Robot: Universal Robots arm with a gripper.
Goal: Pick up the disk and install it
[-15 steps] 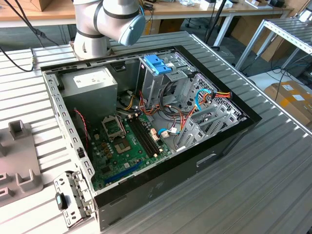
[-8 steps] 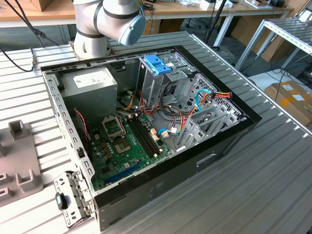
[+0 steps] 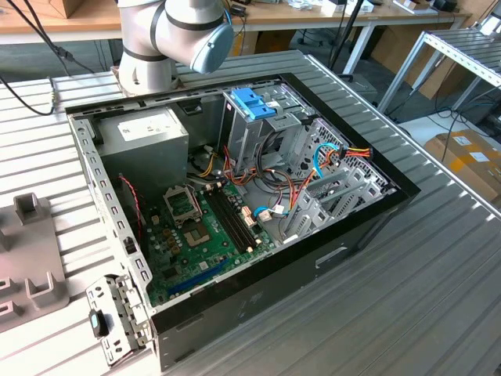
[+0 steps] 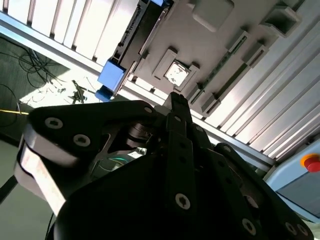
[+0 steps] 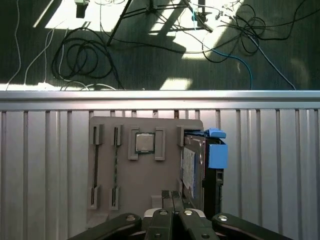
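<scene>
The disk (image 5: 193, 167) stands on edge in a slot of the grey holder tray (image 5: 150, 180), a grey drive in a black carrier with a blue end tab (image 5: 216, 150). In the second wrist view the disk (image 4: 142, 32) shows with its blue tab (image 4: 111, 75). My gripper (image 5: 172, 196) hangs above the tray, beside the disk and apart from it. Its fingers are shut together with nothing between them, as the second wrist view also shows for the gripper (image 4: 176, 99).
A processor chip (image 5: 145, 143) sits in the same tray, next to narrow slots. In the exterior view an open computer case (image 3: 235, 196) holds a motherboard and a grey drive cage with a light-blue bracket (image 3: 254, 102). The tray (image 3: 31, 258) lies at the exterior view's left. Cables lie on the floor beyond the table edge (image 5: 160, 94).
</scene>
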